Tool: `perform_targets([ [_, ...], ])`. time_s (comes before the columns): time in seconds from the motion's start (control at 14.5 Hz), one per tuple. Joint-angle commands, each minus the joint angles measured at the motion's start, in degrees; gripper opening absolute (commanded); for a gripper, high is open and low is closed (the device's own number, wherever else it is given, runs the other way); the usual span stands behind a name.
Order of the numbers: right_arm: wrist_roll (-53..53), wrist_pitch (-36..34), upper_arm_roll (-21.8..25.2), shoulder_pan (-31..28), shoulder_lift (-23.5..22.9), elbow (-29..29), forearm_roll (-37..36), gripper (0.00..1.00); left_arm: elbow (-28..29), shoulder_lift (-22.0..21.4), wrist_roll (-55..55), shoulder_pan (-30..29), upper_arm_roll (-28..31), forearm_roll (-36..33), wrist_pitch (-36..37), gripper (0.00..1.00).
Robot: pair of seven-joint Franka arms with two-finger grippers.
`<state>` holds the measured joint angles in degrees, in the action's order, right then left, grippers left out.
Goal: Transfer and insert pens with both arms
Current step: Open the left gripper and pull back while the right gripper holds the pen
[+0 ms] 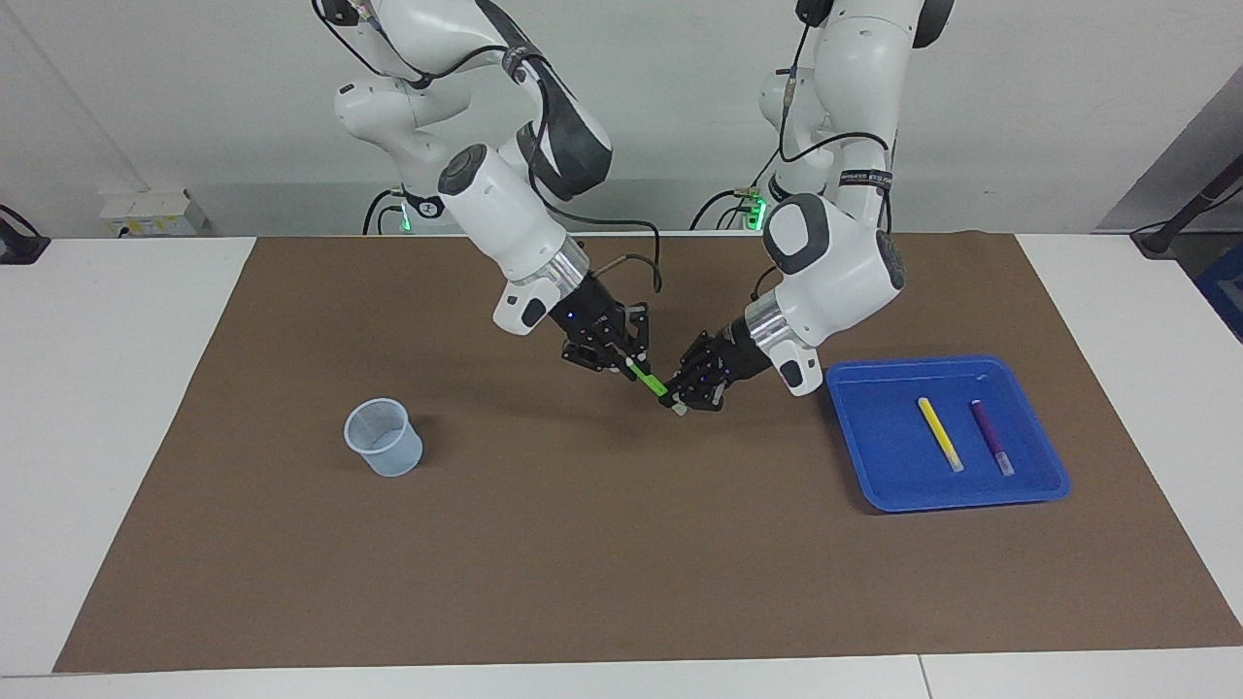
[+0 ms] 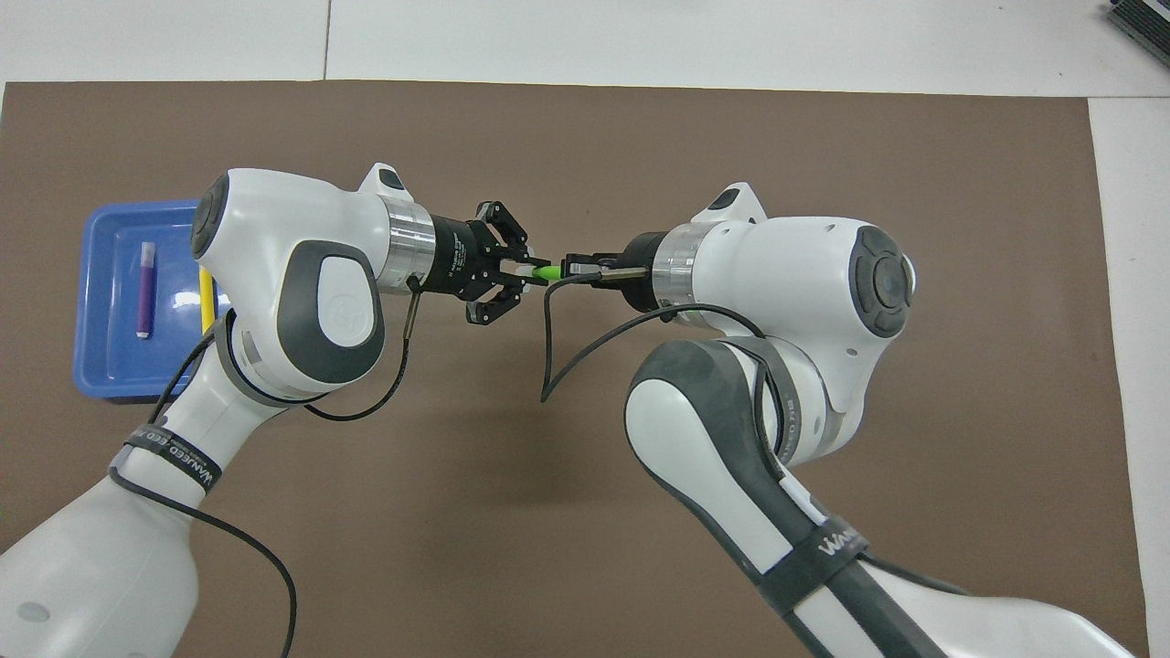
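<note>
The green pen (image 1: pixel 649 378) hung in the air over the middle of the brown mat (image 1: pixel 602 563), tilted, with one pincer at each end. The right pincer (image 1: pixel 621 363) was closed on its upper end. The left pincer (image 1: pixel 688 396) sat at the lower, whitish-capped end, its fingertips close about the pen, though whether it was gripping or letting go could not be told. In the overhead view the same pen (image 2: pixel 547 271) bridged the gap between the two pincers. The handover looked to be at its midpoint: the pen had reached the right arm's grasp but was not yet clear of the left. The pale blue cup (image 1: pixel 383 437) stood upright on the mat toward the right arm's end of the desk, with no pen showing in it, so no insertion appeared done. The yellow pen (image 1: pixel 940 434) and the purple pen (image 1: pixel 992 438) lay side by side, apart, in the blue tray (image 1: pixel 879 485) toward the left arm's end. Judging by that, one pen was partway through and two were untouched.
</note>
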<state>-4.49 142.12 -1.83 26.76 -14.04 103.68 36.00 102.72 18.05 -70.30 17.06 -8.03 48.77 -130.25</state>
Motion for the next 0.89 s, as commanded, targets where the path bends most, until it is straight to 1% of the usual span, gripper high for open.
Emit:
perform_targets([
  [0.0,0.63,1.05,0.25,-0.13,-0.90,-0.58,0.30,0.00,0.55,-1.52,-0.10,0.52,0.56,0.71,0.52,0.61],
  [0.07,0.45,2.09,0.25,-0.13,-0.90,-0.58,0.39,0.00,0.47,-1.87,-0.10,0.52,0.56,0.54,0.87,0.95],
  [0.14,0.19,2.80,0.25,-0.05,-0.98,-0.58,0.48,0.00,0.47,-2.05,-0.19,0.52,0.56,0.54,1.13,1.00],
  [0.34,-0.25,2.37,0.34,-0.22,-0.90,-0.58,-0.75,0.00,0.47,-2.93,-0.28,-0.27,0.73,0.45,3.32,1.00],
  [0.48,-0.08,0.19,1.04,-1.88,-0.37,-0.67,-2.76,0.00,0.20,-3.54,1.46,-1.32,1.26,-0.69,5.60,1.00],
  [0.55,-0.08,-2.53,1.13,-3.54,0.15,-0.84,-4.34,0.00,0.20,-3.64,5.04,-2.45,1.26,-2.78,6.57,1.00],
  [0.76,-0.08,-14.02,1.04,-9.25,1.91,-5.49,-13.46,0.00,0.46,-4.51,13.76,-4.05,1.35,-7.53,7.73,1.00],
  [0.83,0.18,-17.81,1.04,-11.54,2.18,-7.24,-15.76,0.00,0.64,-4.86,15.61,-4.05,1.26,-10.59,7.73,1.00],
])
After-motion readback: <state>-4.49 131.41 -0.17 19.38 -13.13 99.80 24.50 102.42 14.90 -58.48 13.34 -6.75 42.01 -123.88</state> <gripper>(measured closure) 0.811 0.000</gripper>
